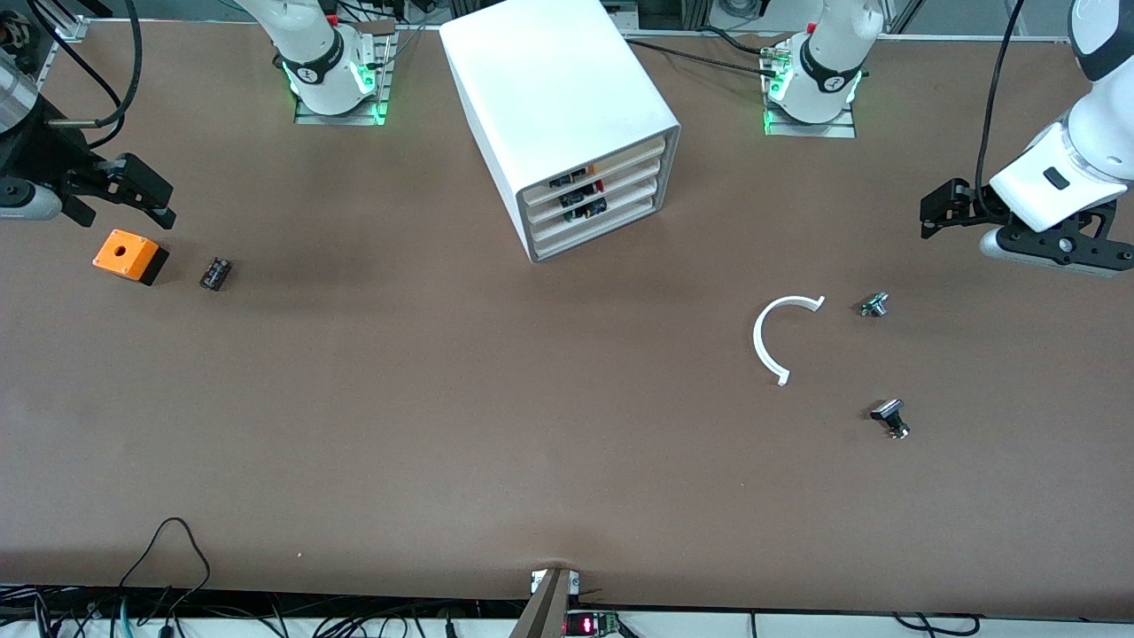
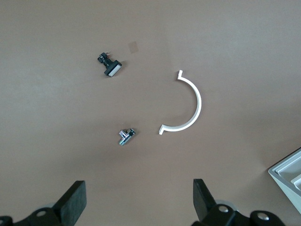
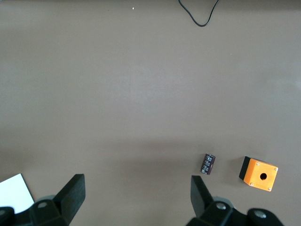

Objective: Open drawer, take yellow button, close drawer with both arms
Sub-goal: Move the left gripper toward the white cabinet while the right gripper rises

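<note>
The white cabinet [image 1: 558, 89] stands midway between the two arm bases, its four drawers [image 1: 592, 190] all pushed in. Small dark and orange parts show through the drawer fronts, but the button cannot be picked out among them. My left gripper [image 1: 935, 211] hangs open and empty over the table at the left arm's end; the left wrist view shows its fingers [image 2: 75, 197] wide apart above bare table. My right gripper [image 1: 164, 204] hangs open and empty at the right arm's end, high above the table; its fingers [image 3: 73, 190] are spread wide.
An orange box with a hole [image 1: 128, 255] and a small dark part [image 1: 215, 273] lie below the right gripper. A white curved strip [image 1: 771, 337], a silver part [image 1: 874, 305] and a black-and-silver part [image 1: 890, 416] lie near the left gripper. A cable [image 1: 168, 549] loops at the table's front edge.
</note>
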Robot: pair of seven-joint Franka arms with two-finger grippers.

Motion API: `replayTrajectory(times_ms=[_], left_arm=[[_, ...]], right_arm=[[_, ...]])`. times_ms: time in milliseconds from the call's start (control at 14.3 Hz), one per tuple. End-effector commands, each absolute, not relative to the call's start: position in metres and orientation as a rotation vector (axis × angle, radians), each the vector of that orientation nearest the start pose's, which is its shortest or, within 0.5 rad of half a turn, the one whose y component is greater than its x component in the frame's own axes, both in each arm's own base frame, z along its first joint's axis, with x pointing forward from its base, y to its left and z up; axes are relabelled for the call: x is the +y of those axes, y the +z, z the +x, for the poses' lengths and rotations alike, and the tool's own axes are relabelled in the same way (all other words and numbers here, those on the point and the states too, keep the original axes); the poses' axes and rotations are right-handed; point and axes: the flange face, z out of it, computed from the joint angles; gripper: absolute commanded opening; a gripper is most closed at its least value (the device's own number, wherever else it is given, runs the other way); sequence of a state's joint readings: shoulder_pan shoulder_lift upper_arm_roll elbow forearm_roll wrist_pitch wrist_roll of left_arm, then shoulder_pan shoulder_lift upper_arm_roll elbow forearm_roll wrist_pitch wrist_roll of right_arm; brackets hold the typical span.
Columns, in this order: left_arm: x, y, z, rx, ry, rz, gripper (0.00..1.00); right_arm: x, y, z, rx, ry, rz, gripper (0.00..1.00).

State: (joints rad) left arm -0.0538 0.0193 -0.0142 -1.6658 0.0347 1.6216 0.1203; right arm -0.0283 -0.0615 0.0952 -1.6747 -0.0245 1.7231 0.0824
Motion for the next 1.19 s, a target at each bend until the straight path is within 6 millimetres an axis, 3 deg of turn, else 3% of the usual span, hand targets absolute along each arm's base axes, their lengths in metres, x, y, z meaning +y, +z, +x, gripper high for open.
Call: replayTrajectory(times_ms=[0,209,349,698,907,1116], left_arm=[[-0.036,0.580,0.560,0.294,0.109,-3.116,1.00],[-0.035,0.579,0.560,0.294,0.113,-3.116,1.00],[-0.035,0.579,0.560,0.294,0.116,-3.117,1.00],[-0.057,0.570,0.551,0.365,0.412,-3.158,1.00],[-0.079,0.552,0.548,0.423,0.588,-3.276,1.00],[-0.134,0.523,0.539,0.623,0.809,-3.288,1.00]], right_arm=[[0.036,0.625,0.545,0.037,-0.117,-3.149,0.99],[0.036,0.628,0.547,0.040,-0.120,-3.151,0.99],[0.034,0.616,0.550,0.040,-0.072,-3.153,0.99],[0.028,0.596,0.556,0.027,0.026,-3.170,0.99],[0.031,0.591,0.555,0.012,0.060,-3.173,0.99],[0.034,0.568,0.565,-0.011,0.122,-3.229,0.99]])
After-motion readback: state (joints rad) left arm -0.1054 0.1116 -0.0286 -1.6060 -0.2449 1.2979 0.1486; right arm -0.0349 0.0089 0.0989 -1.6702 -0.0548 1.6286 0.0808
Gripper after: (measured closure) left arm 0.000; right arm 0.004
